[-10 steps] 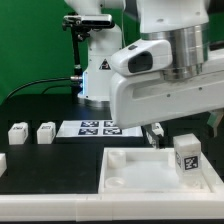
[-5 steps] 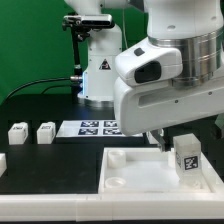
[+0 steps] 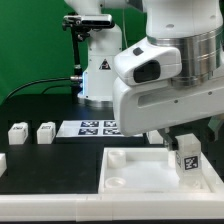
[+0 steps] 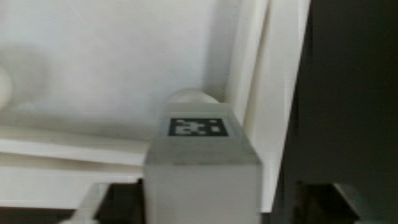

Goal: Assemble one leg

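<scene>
While the small white plastic block-like leg stands close to upright, its black-and-white tag facing outward, it sits on or just over the large white square tray-like part, at four o'clock in the exterior view. Its long axis runs near vertical, tipped slightly. At the leg's twelve o'clock hangs the claw, pointing straight down under the bulky white arm. In the wrist view, dark fingers flank the leg, one each side. Whether they pinch it or stand just off it I cannot tell. Two more small white blocks lie at nine o'clock on the black desk.
</scene>
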`<state>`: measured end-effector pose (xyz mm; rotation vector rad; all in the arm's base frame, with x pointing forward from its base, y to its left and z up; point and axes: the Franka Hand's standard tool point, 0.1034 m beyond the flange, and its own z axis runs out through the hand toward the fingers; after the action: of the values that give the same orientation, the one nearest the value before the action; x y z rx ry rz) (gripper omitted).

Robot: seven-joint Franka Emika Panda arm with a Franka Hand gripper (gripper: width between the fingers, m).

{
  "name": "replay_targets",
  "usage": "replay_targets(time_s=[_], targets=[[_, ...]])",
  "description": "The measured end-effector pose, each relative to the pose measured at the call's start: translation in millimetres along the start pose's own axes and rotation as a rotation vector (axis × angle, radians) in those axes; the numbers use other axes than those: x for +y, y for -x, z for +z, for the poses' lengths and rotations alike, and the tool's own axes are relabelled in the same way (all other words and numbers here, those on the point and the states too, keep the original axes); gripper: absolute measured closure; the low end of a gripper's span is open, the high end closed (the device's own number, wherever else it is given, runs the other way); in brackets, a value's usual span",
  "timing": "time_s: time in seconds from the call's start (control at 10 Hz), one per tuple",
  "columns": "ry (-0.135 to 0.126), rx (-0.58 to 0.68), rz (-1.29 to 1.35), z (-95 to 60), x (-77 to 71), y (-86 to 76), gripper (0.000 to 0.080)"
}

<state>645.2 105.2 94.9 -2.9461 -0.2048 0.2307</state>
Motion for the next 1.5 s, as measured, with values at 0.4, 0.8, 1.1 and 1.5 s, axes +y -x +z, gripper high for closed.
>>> replay_targets(time_s=[0.4,0.8,1.1,1.5], targets=[[-0.003,0.000,0.070,0.2,-0.8,0.0,0.0508],[-0.010,0.024,0.589,1.3,-6.1,-1.9,0.0507],[-0.010,0.028,0.967,1.8,-7.1,-2.6,0.0506],[-0.013,0.026,1.254,3.3,-10.1,-2.4,0.0506]])
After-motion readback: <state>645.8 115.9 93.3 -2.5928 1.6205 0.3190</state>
